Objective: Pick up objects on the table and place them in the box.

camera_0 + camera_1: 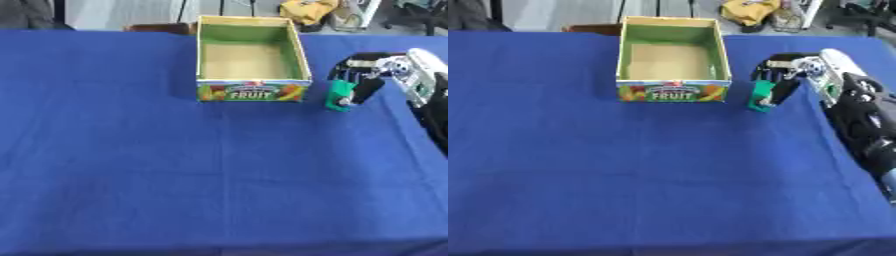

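Observation:
An open cardboard box (252, 92) with a green inside and a fruit label on its front stands at the back middle of the blue table; nothing shows inside it. Just right of the box's front corner, my right hand (360, 76) reaches in from the right edge with its fingers curled round a small green object (339, 95). The object hangs upright below the hand, close to the cloth; whether it touches the table I cannot tell. My left hand shows in neither view.
The blue cloth (175, 165) covers the whole table. My right arm (859, 115) runs along the table's right side. Beyond the far edge lie a yellow bag (747, 10) and floor clutter.

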Controlling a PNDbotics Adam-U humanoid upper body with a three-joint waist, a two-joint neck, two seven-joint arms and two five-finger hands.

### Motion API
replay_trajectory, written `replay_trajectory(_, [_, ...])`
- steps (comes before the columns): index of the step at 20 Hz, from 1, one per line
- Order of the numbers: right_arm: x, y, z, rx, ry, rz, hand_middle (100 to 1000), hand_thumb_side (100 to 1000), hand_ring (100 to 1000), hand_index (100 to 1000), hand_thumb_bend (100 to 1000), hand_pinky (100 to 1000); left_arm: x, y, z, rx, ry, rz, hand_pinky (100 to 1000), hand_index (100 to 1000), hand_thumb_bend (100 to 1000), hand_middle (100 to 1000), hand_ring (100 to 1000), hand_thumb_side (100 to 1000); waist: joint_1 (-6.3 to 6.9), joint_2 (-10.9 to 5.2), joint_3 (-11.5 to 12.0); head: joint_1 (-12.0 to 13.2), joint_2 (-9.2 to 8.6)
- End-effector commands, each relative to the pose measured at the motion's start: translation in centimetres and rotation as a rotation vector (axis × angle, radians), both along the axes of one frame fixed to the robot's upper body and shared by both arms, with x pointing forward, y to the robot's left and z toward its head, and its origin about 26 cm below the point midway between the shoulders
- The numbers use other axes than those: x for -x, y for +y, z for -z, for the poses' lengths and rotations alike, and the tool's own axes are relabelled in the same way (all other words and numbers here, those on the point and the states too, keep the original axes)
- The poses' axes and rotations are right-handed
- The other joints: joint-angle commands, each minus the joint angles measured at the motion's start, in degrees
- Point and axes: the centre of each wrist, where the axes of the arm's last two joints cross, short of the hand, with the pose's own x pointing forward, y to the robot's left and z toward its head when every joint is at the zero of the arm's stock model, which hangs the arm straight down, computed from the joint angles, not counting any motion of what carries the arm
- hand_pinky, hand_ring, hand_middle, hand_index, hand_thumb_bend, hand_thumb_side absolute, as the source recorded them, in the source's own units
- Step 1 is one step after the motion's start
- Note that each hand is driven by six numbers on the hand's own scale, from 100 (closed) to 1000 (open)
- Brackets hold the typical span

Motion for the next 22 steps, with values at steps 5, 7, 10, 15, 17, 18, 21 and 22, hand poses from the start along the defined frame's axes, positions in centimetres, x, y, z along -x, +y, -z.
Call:
replay_trajectory(5, [0.1,-0.7,-1.1,0.027,-0.059,0.032,529,100,370,755,100,263,0.0,0.3,-1.0,-0.007,-0.035,-0.001,663,799,613,713,803,700,0.23,-0.71,-0.11,-0.18,0.01])
replay_trajectory(7, [0.1,-0.7,-1.1,0.035,-0.064,0.035,523,100,309,748,100,192,0.0,0.3,-1.0,-0.007,-0.034,-0.001,664,799,614,713,803,700,0.19,-0.76,-0.15,-0.17,0.01])
replay_trajectory(10, [0.1,-0.8,-1.0,0.037,-0.074,0.040,520,100,259,739,100,145,0.0,0.3,-1.0,-0.007,-0.034,-0.002,664,799,613,713,803,701,0.14,-0.80,-0.23,-0.13,0.00])
replay_trajectory(15, [0.3,-1.0,-1.2,0.014,-0.095,0.052,502,100,209,729,100,148,0.0,0.3,-1.0,-0.006,-0.035,-0.004,664,799,613,713,803,700,0.06,-0.84,-0.40,-0.02,0.00])
replay_trajectory(17, [0.3,-1.1,-1.7,-0.005,-0.121,0.055,498,100,180,727,100,161,0.0,0.4,-1.0,-0.007,-0.035,-0.006,664,799,613,713,803,701,-0.03,-0.96,-0.53,-0.03,0.06])
replay_trajectory(18, [0.3,-1.1,-2.0,-0.011,-0.134,0.056,496,100,171,727,100,159,0.0,0.4,-1.0,-0.007,-0.034,-0.007,664,798,613,713,803,700,-0.09,-1.03,-0.60,-0.05,0.09])
replay_trajectory(21, [0.3,-0.9,-2.8,-0.027,-0.165,0.058,494,100,160,725,100,156,0.1,0.4,-1.0,-0.007,-0.032,-0.007,664,798,614,713,803,700,-0.29,-1.26,-0.79,-0.03,0.17])
replay_trajectory(22, [0.3,-0.9,-3.1,-0.030,-0.175,0.056,492,100,157,726,100,155,0.1,0.5,-0.9,-0.007,-0.032,-0.008,664,798,614,713,803,700,-0.36,-1.35,-0.84,0.03,0.20])
